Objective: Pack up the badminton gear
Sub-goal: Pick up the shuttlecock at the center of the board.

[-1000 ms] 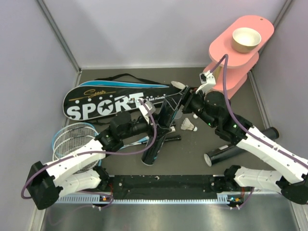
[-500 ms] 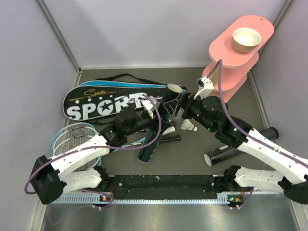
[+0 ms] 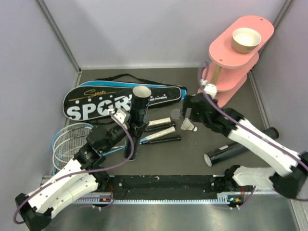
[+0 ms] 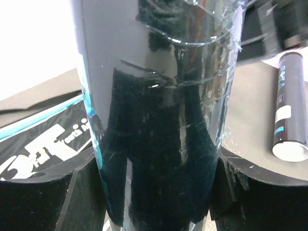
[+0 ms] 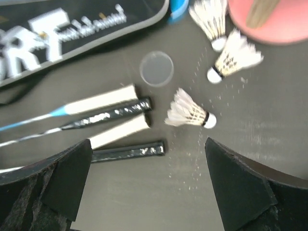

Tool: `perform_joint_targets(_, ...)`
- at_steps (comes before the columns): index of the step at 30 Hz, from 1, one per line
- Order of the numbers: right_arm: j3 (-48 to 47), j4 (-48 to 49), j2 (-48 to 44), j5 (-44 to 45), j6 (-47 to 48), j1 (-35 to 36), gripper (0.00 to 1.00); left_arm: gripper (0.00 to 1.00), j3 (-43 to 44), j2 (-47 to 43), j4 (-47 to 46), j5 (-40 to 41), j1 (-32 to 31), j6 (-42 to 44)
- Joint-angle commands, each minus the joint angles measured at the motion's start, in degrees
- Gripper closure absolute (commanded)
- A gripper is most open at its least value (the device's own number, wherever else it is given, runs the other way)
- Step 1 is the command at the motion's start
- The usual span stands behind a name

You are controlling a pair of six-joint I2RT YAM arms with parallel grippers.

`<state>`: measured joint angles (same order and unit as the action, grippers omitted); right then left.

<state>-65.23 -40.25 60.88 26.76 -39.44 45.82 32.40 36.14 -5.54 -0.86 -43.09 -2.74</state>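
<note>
Nearest us, at right, a glossy black cylinder tube [image 3: 231, 150] lies on its side on the dark worktop [image 3: 192, 161]. The left end effector [image 4: 151, 192] pinches a second black cylinder tube [image 3: 138, 115], held roughly upright just left of the white and black racket handles [image 3: 161, 130]. Beyond these the right end effector [image 5: 149, 187] hangs spread wide, holding nothing, above a white feather shuttlecock [image 5: 190, 114] and a small clear round lid [image 5: 157, 68]. Farther back we note the black racket bag lettered SPORT [image 3: 106, 102]. Far right stands the pink three-tier stand [image 3: 236, 45], carrying a tan round bowl [image 3: 246, 39].
</note>
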Motion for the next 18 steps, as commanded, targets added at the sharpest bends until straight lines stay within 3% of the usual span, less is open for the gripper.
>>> perform_joint_targets(1,-4.5,-8.4,12.4,2.7,-7.1,-0.7,0.01,0.59,-2.2,-6.2,-3.0,-4.5,0.0,7.2)
perform_joint_targets(5,-9.6,-8.8,23.2,-0.2,-5.4,-2.0,0.03,0.59,-1.5,-9.1,3.3,-13.0,0.0,13.9)
perform_joint_targets(9,-11.2,-8.9,30.5,0.1,-5.4,-4.0,0.16,0.64,0.2,-9.4,8.7,-21.1,0.0,17.1)
perform_joint_targets(18,-14.3,-8.4,41.5,1.3,-5.3,-4.8,0.25,0.66,-2.3,-9.2,7.0,-22.4,0.0,17.8)
